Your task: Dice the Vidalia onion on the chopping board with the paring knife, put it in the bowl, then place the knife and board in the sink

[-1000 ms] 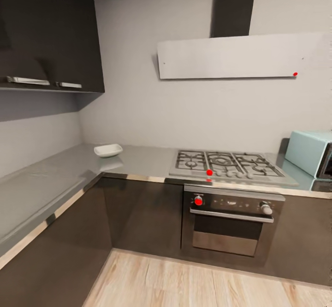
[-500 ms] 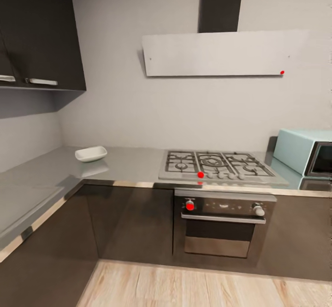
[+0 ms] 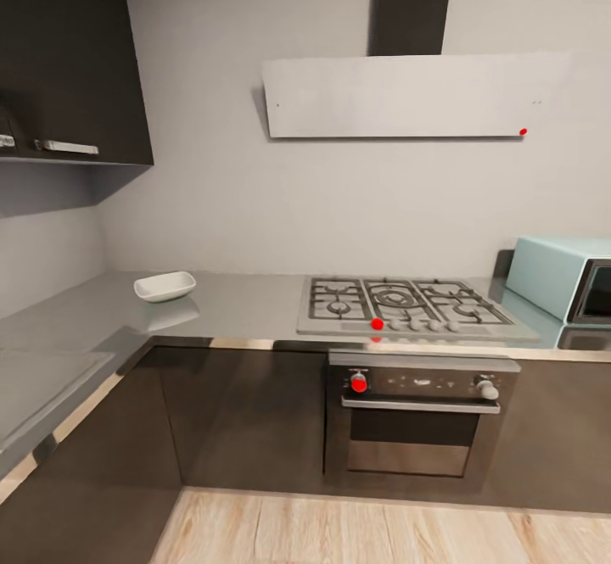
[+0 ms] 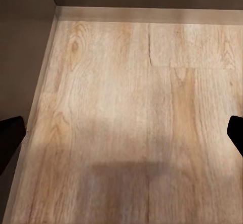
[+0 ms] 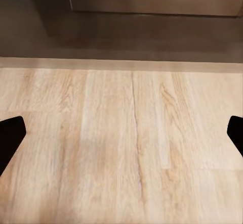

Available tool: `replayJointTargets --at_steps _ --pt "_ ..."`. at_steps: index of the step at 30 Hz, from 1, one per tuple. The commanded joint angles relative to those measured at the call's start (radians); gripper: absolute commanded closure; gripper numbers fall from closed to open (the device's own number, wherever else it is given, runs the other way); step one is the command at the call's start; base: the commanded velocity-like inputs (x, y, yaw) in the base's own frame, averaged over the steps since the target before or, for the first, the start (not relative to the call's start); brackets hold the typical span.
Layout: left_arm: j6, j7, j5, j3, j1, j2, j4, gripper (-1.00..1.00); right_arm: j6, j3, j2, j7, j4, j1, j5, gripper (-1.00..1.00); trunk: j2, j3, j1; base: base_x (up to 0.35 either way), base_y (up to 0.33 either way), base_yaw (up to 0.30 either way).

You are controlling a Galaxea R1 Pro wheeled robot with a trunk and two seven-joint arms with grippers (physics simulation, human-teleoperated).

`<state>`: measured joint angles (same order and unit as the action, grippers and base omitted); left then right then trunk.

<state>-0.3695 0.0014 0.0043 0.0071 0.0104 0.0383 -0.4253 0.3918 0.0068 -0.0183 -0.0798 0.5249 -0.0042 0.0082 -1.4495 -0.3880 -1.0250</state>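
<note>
Facing a kitchen corner, we see the shallow white square bowl [image 3: 165, 286] resting on the glossy grey countertop [image 3: 246, 305], well left of the steel gas hob [image 3: 409, 307] and the dark oven [image 3: 421, 411] below it. Our left gripper [image 4: 121, 133] and right gripper [image 5: 121, 133] hang over pale wooden floor [image 5: 131, 148], jaws spread wide, holding nothing.

Left tool [image 4: 121, 138] black fingertips [image 4: 10, 135] (blunt, plain), right tool [image 5: 121, 138] black fingertips [image 5: 10, 135], alike

White bowl [image 3: 165, 286], grey countertop [image 3: 246, 305], pale-wood floor [image 4: 131, 107].
</note>
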Motion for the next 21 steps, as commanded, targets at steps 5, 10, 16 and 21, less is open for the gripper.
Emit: replayJointTargets --at_steps 5,10,16,21 --pt "-0.001 0.0 0.0 0.001 0.0 0.0 -0.001 -1.0 0.002 0.001 0.0 -0.005 0.0 -0.001 0.001 -1.0 -0.001 -0.001 0.0 0.002 0.135 -0.001" --pt "-0.002 0.0 -0.001 0.001 0.0 0.0 -0.001 -1.0 0.002 0.001 -0.001 -0.005 0.0 -0.001 0.001 -1.0 -0.001 -0.001 0.0 0.0 0.036 0.045" --pt "-0.002 0.0 -0.001 0.001 0.0 0.0 -0.001 -1.0 0.002 0.001 -0.002 -0.005 0.0 0.0 0.001 -1.0 -0.001 -0.001 0.0 0.0 -0.051 0.183" --pt "-0.002 0.0 -0.001 0.001 0.0 0.0 -0.001 -1.0 0.002 0.001 -0.002 -0.005 0.0 0.0 0.001 -1.0 -0.001 -0.001 0.0 0.001 -0.222 0.204"
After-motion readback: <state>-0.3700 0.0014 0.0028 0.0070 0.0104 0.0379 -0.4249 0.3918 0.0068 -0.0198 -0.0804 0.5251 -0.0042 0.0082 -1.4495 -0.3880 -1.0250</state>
